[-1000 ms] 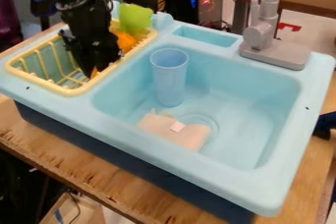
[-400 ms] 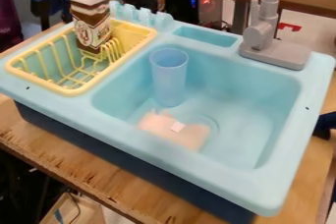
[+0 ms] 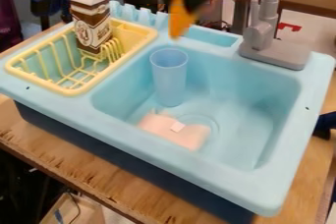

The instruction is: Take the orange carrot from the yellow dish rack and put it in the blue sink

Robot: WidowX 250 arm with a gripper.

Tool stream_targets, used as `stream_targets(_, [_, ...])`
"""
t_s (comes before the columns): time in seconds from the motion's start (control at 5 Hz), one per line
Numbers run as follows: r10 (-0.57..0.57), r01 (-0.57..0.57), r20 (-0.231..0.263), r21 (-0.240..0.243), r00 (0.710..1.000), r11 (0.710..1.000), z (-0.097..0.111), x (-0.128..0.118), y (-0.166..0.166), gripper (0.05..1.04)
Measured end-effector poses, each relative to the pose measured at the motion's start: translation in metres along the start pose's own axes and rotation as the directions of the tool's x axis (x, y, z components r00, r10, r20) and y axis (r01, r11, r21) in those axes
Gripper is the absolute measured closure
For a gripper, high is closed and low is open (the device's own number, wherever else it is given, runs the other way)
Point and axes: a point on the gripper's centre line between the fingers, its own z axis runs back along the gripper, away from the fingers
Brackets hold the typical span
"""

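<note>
My pincer, closed on the orange carrot, hangs over the sink's (image 3: 223, 55) back edge, with the upright cup (image 3: 169, 78) nearest, towards seven o'clock.

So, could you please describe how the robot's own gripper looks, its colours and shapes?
The gripper has a dark, black body, and holds a bright orange carrot, long and tapering downward. I cannot make out cables or markings.

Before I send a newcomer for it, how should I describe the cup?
Find the light blue toy sink with the grey faucet. At the basin's back left stands the cup, tall and blue. It is upright, unlike the low pinkish piece nearer the camera.
</note>
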Motion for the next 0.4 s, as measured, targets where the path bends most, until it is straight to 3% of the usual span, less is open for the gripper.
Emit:
stream_targets(0.2, [-0.049,0.048,-0.156,-0.013,0.987,0.999,-0.028,-0.016,-0.043,0.725])
stream_targets(0.4, [-0.037,0.037,-0.238,-0.003,0.971,0.999,-0.053,-0.022,-0.051,0.725])
